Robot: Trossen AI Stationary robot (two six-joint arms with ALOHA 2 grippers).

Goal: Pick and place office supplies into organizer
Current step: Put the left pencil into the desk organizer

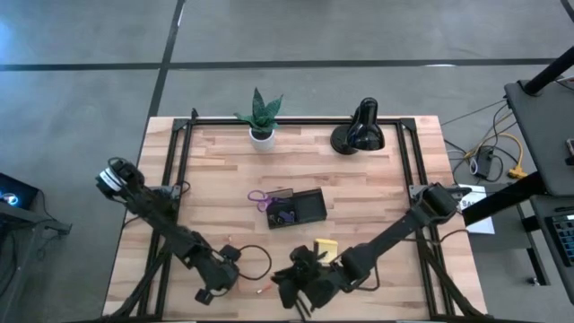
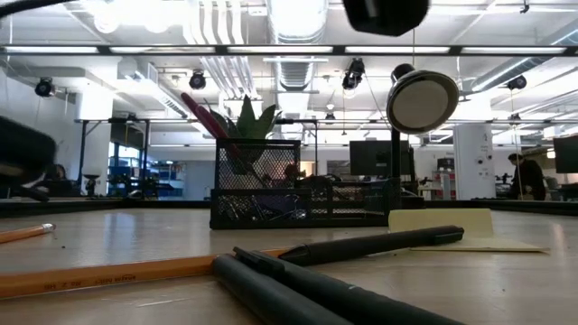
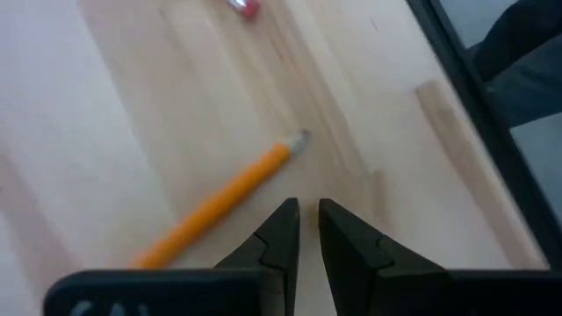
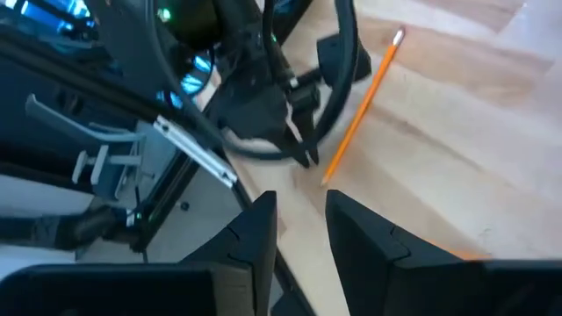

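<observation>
High view: the black mesh organizer (image 1: 298, 208) sits mid-table on the wooden table (image 1: 377, 188), purple-handled scissors (image 1: 259, 198) standing in it at the side toward the left arm. Beyond it stand a small potted plant (image 1: 261, 117) and a black desk lamp (image 1: 360, 127) at the far edge. Nearer the front edge than the organizer lies a yellow sticky-note pad (image 1: 326, 248). The left gripper (image 1: 213, 289) and right gripper (image 1: 293, 285) hang low near the front edge, well on the near side of the organizer, with an orange pencil (image 1: 264, 289) between them.

Low view: the organizer (image 2: 302, 195) stands behind three black pens (image 2: 361, 246) and an orange pencil (image 2: 108, 273); the sticky-note pad (image 2: 452, 223) lies flat to its right, the lamp head (image 2: 422, 99) above it.

Left wrist view: the left gripper (image 3: 307, 221) has its jaws nearly together, a thin slit between them, grasping nothing; the orange pencil (image 3: 219, 204) lies on the wood just beside the fingertips, untouched.

Right wrist view: the right gripper (image 4: 300, 219) holds its jaws slightly parted and empty; the orange pencil (image 4: 362, 104) lies beyond them, next to the left arm's gripper.
</observation>
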